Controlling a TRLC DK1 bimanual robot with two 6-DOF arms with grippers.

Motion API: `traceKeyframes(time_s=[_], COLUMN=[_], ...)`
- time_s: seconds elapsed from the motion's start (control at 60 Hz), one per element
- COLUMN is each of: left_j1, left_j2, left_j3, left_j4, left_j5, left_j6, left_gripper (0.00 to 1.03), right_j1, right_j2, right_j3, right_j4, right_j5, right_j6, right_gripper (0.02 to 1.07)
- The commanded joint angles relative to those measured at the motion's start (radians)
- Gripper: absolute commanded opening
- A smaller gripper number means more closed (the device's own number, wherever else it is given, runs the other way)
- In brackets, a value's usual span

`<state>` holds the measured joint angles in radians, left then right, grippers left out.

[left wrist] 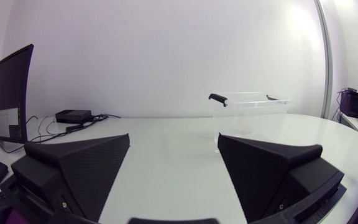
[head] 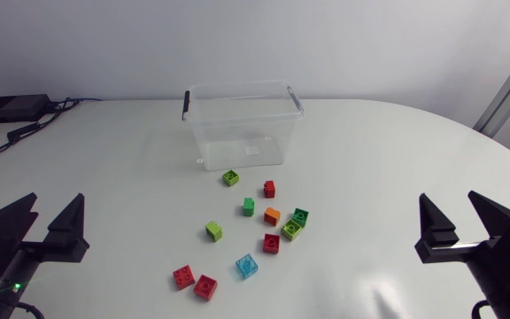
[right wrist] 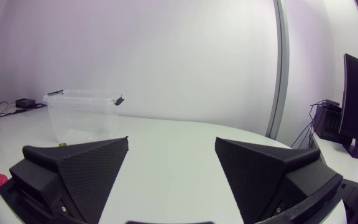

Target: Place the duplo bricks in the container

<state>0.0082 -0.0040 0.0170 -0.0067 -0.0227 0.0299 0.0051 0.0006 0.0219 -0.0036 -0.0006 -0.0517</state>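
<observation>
White counter: duplo bricks loose before container, apparently empty; task unstarted. Idle at sides, left claw and right claw wide, holding nothing.

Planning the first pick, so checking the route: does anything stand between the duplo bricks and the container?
Nothing visible does. The duplo bricks lie scattered on the table near the container, the lime brick nearest its wall. Its top looks open, and both arms' jaws stand open at the table's sides, clear of that route.
</observation>
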Motion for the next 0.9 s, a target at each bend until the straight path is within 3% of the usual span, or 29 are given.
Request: traceKeyframes(time_s=[0.0,0.75,0.883], left_j1=[-0.002,0.001,-0.005], left_j2=[-0.011,-0.013,-0.011], left_j3=[-0.015,-0.009,0.037], left_j4=[-0.001,0.002,-0.039], left_j5=[0.009,0.009,0.009], left_j6=[0.008,-0.001,-0.002], left_gripper=[0.99,0.99,0.99], right_j1=[0.006,0.01,-0.001], right_j2=[-0.005,-0.007,-0.005], right_j3=[-0.022,-0.023,-0.016], right_j4=[-0.003,0.005,0.028], right_j5=[-0.004,-0.002,0.004], right_j6=[0.012,0.012,0.012], right_gripper=[1.03,1.03,1.03])
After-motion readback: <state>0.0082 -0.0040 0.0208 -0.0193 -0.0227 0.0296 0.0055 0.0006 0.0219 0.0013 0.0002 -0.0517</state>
